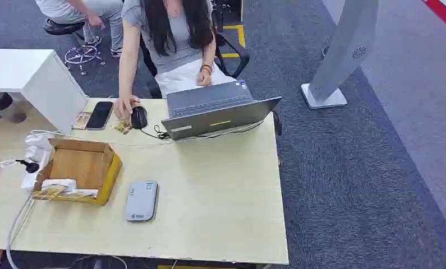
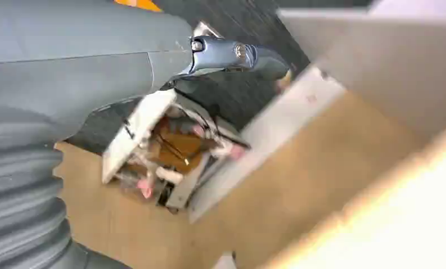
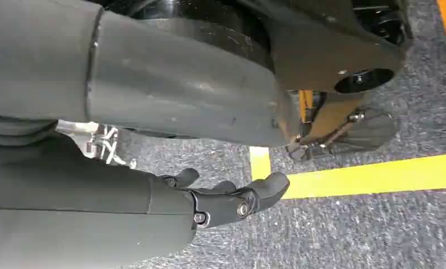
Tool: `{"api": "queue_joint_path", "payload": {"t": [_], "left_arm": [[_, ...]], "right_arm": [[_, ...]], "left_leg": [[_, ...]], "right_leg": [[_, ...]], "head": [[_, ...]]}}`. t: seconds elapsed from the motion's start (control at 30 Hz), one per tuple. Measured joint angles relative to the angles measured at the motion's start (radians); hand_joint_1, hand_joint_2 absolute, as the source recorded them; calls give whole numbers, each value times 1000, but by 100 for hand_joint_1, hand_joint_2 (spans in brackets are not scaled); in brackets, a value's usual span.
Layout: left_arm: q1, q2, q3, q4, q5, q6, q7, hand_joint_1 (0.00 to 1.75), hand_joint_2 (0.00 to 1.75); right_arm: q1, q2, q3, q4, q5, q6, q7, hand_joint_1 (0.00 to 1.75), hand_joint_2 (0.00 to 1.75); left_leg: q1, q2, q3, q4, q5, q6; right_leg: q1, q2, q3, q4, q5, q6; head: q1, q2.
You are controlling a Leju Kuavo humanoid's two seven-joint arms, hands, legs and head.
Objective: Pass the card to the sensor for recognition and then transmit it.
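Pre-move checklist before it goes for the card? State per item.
1. Sensor lies flat on the table, unobstructed: ok.
2. Cardboard box open on the table, left of the sensor: ok.
3. Card located: cannot tell; pale items lie at the box's near edge, none clearly a card.
4. Right hand holds nothing, fingers slightly curled and apart, hanging over the carpet: ok.
5. Left hand free: cannot tell; blurred, nothing seen in it.
6. Workspace free of people: not ok; a person's hand rests on the mouse at the table's far edge.
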Motion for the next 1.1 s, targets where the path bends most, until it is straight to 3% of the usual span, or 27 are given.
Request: {"api": "queue_joint_path", "payload": {"t": [0.33,0.5,0.93,1.1], "left_arm": [[45,-55,65,-275,-90,-30,10,0,175],[102,-96,121,-414,-139,-34,60,0,175],[196,-225,297,-721,-191,-38,211,0,175],[209,-273,368,-813,-205,-39,277,0,175]], "right_arm": [[-1,5,15,3,17,-11,45,0,0],[-1,9,27,7,31,-15,76,0,0],[3,18,63,28,67,-29,153,0,0],[7,21,76,39,80,-33,178,0,0]], "left_leg": [[0,-2,-1,0,1,0],[7,-1,-12,6,1,0],[40,23,-70,39,-3,-2],[52,45,-85,48,-5,-4]], "right_leg": [[0,-2,0,0,0,0],[5,1,-9,0,3,-2],[36,25,-52,0,19,-3],[48,45,-68,-1,29,-8]], "head": [[1,0],[0,0],[6,0],[9,0]]}}
